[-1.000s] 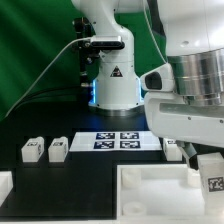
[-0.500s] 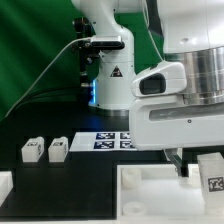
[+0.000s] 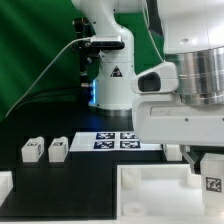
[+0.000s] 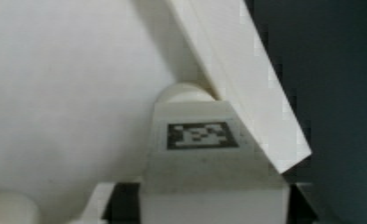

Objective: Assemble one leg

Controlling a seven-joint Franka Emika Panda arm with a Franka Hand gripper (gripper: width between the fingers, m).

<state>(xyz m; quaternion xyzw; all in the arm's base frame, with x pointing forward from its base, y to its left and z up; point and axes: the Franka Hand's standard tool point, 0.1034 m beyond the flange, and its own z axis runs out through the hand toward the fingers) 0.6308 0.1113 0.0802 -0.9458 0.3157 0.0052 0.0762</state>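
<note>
The arm (image 3: 104, 25) is glossy white with rounded joints. Its base column (image 3: 120, 92) carries a black triangular sticker (image 3: 115, 72) and a blue glow (image 3: 92, 97) at one side; a thin cable (image 3: 52, 60) runs to it. The near housing (image 3: 185, 125) is white under a silver-grey band (image 3: 205, 72). The gripper (image 4: 201, 208) shows only dark finger edges.

Close in on the leg (image 4: 201, 140), a small white plastic block, black-and-white square tag facing the camera and rounded end up against the slanting raised rim of the large white tray-like panel (image 4: 64, 90). The pincer (image 4: 201, 206) flanks the block on both sides, clamped. Black desk (image 4: 336, 80) shows beyond the rim.
</note>
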